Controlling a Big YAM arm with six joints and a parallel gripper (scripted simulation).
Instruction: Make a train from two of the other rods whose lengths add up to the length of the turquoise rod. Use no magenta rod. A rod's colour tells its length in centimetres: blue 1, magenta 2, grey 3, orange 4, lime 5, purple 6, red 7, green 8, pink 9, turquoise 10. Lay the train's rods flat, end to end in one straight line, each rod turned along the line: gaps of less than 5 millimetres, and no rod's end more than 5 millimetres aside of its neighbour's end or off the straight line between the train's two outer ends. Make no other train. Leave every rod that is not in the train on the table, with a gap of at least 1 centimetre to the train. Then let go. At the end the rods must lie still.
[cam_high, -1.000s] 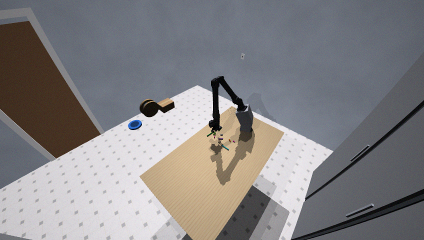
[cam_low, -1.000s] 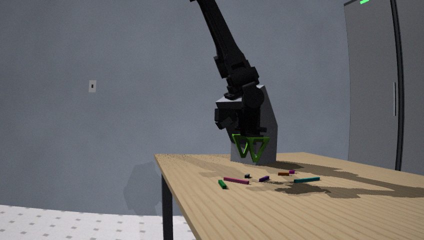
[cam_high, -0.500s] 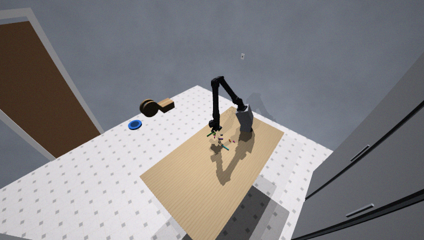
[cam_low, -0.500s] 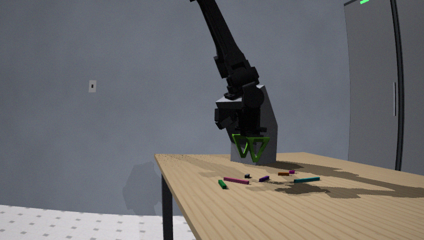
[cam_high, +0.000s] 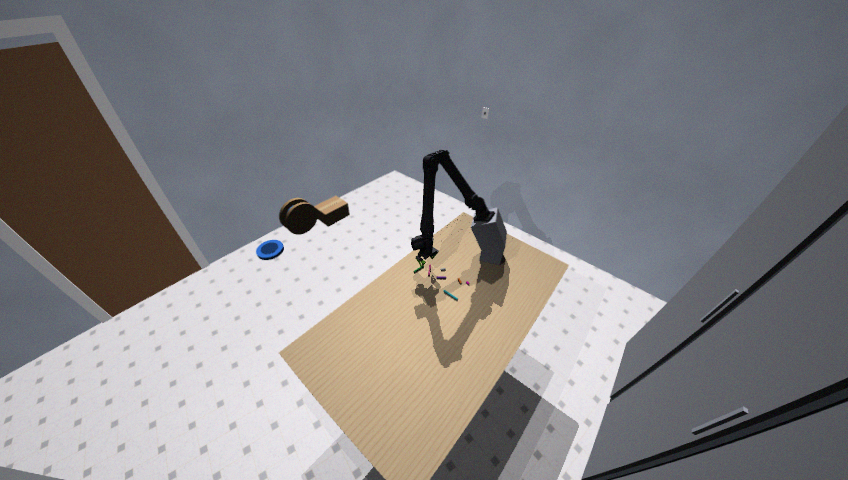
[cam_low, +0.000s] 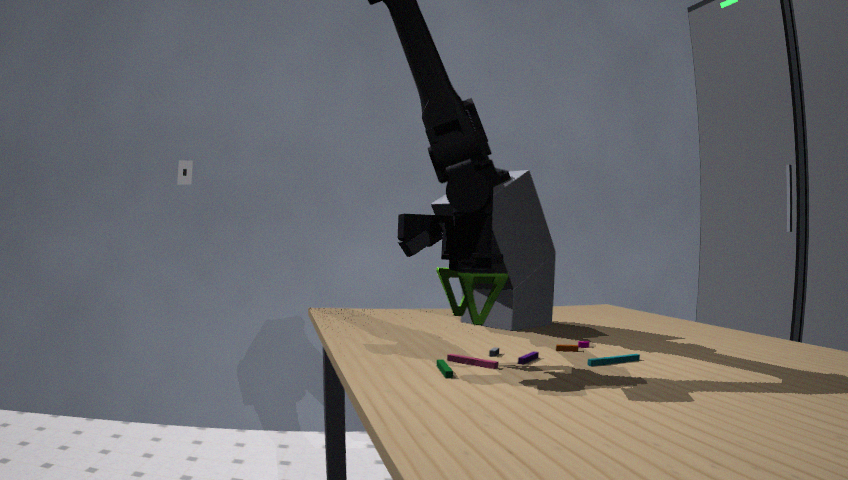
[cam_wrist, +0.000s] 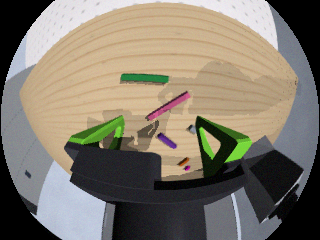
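Wood-grain table (cam_high: 380, 356) (cam_low: 535, 428) (cam_wrist: 150, 45). From left, exterior view: green rod (cam_high: 418, 270) (cam_low: 444, 368) (cam_wrist: 144, 78), pink, grey, purple rod (cam_high: 440, 277) (cam_low: 527, 357) (cam_wrist: 167, 140), orange rod (cam_high: 459, 280) (cam_low: 567, 347) (cam_wrist: 184, 162), magenta, turquoise. Gripper (cam_low: 467, 318) (cam_wrist: 159, 119) up high, fingers apart, nothing held. Train unstarted; likely pre-pick. Next: descend on purple or orange, 6+4.

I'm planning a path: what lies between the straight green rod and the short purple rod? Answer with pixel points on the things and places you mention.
The long pink rod (cam_high: 429, 270) (cam_low: 473, 361) (cam_wrist: 169, 106), as the wrist view shows.
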